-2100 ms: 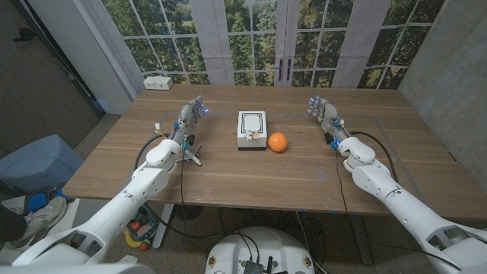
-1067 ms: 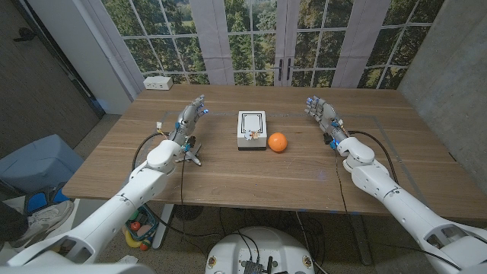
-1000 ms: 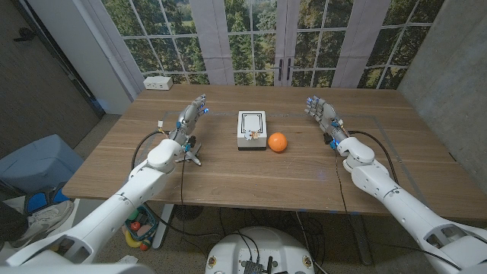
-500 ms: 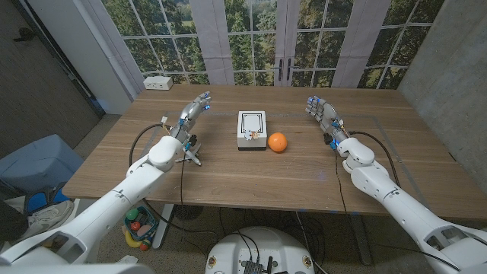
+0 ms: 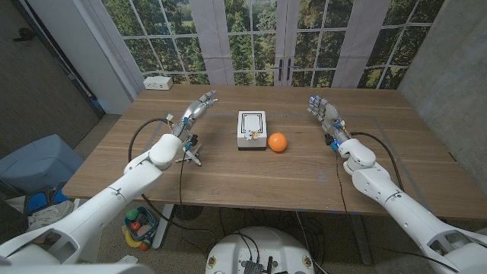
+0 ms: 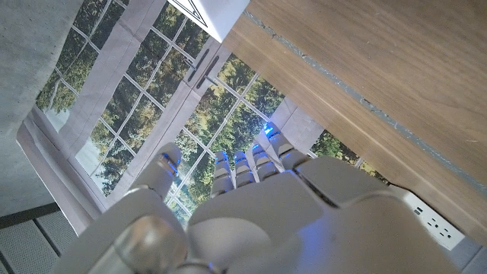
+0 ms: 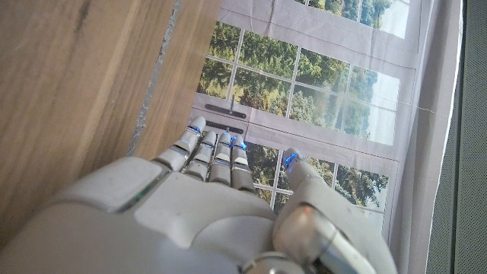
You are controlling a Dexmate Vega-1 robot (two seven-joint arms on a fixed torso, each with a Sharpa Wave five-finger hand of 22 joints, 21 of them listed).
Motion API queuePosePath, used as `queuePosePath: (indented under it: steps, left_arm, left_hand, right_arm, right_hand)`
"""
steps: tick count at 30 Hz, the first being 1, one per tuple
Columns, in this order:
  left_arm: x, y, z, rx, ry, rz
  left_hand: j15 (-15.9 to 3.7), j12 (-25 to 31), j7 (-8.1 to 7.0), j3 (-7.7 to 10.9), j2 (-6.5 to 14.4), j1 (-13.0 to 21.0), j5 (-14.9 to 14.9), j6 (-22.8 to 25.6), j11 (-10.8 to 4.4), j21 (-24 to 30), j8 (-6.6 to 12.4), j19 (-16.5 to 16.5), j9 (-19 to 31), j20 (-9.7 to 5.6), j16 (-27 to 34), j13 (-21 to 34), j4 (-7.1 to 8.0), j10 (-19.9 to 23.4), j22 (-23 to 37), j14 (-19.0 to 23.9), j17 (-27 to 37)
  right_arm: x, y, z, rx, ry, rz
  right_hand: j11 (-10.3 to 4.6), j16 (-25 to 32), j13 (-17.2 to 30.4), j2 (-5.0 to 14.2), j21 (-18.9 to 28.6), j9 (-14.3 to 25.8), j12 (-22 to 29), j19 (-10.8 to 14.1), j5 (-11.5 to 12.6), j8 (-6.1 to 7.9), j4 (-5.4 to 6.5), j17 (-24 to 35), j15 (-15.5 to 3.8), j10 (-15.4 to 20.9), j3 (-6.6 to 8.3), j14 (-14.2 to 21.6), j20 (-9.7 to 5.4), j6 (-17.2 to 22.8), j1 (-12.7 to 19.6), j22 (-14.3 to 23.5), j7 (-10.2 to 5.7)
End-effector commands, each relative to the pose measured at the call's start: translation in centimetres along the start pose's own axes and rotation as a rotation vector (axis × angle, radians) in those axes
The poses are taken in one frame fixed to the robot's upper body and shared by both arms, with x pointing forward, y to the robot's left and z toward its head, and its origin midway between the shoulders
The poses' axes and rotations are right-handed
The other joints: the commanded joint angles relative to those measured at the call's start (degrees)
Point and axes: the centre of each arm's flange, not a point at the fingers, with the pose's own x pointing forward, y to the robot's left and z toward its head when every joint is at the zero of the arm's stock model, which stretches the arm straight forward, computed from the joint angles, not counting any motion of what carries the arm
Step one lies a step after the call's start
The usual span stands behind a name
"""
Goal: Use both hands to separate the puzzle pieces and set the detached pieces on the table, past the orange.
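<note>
Neither hand has touched anything yet; by my read the approach step is not yet done.

White rectangular puzzle block with black line markings (image 5: 252, 129) sits on the wooden table (image 5: 228, 171) between the two hands. Its long axis runs away from the robot, short faces toward and away from it. Round orange fruit (image 5: 278, 142) sits just beside the block's right edge, toward its near end, so it lies between the block and the right hand.

Left hand (image 5: 194, 114): empty, fingers extended and slightly apart, raised above the table, pointing up-table and inward. The block is to its inner side, near, with nothing in the way. In the left wrist view the left hand (image 6: 251, 198) has fingers straight, holding nothing, with a white corner (image 6: 209, 15) at the table edge, likely the block.

Right hand (image 5: 326, 116): empty, fingers extended, loosely together. The block is to its inner side, farther off than from the left hand, with the orange on that line. Right wrist view agrees: right hand (image 7: 205, 205) holds nothing.

Judgement: the left hand is nearer with a free path to the block's left long side. The right has to come in over or behind the orange to reach the right side.

Small white and metal tool-like object (image 5: 190, 157) lies on the table beneath the left forearm.
</note>
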Motion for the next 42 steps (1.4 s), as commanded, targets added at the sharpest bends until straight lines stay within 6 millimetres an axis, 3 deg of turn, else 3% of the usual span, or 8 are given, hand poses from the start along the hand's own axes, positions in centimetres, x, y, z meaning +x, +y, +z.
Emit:
queuePosePath:
  steps: [1, 16, 42]
  left_arm:
    - [0.1, -0.5, 1.4, 0.114, -0.036, -0.053]
    - [0.3, -1.9, 2.6, 0.142, -0.069, -0.124]
    - [-1.2, -3.5, 4.5, 0.239, -0.122, -0.202]
  left_hand:
    - [-1.78, 0.29, -0.14, 0.07, -0.18, 0.61, -0.12, 0.51, -0.41, -0.33, -0.12, 0.74, 0.12, 0.07, 0.17, 0.26, -0.86, -0.07, 0.30, 0.33, 0.19]
    - [-1.69, 0.21, 0.48, -0.47, -0.74, 0.92, -0.45, 1.96, -0.61, -0.95, 0.16, 0.93, 0.17, 0.11, 0.02, 0.29, -2.49, -0.03, 0.32, 0.01, 0.22]
    - [-1.77, 0.05, 0.33, -0.89, -1.14, 1.58, -0.71, 2.12, -0.76, -1.97, -0.13, 0.95, 0.23, 0.23, -0.05, 0.33, -4.42, -0.38, 0.32, -0.41, 0.26]
  right_arm:
    - [-0.9, -0.1, 0.2, 0.002, -0.015, -0.016]
    - [-2.0, -0.3, 0.1, 0.007, -0.027, -0.035]
    - [-5.0, -0.2, 0.1, 0.019, -0.056, -0.067]
  right_hand:
    - [0.20, 0.28, 0.33, -0.11, -0.05, 0.16, 0.52, 0.69, 0.11, 0.25, -0.32, 0.10, -1.31, 0.50, 0.07, 0.51, -3.04, 0.54, 0.54, 0.27, -0.18]
    - [0.28, 0.21, 0.35, -0.13, -0.31, 0.17, 0.50, 0.84, 0.06, 0.26, -0.60, 0.03, -1.30, 0.53, 0.07, 0.60, -3.03, 0.62, 0.71, 0.29, -0.10]
    - [0.40, 0.09, 0.38, -0.20, -0.74, 0.19, 0.54, 1.03, 0.02, 0.28, -0.94, -0.08, -1.27, 0.70, -0.02, 0.67, -2.96, 0.77, 0.85, 0.30, -0.04]
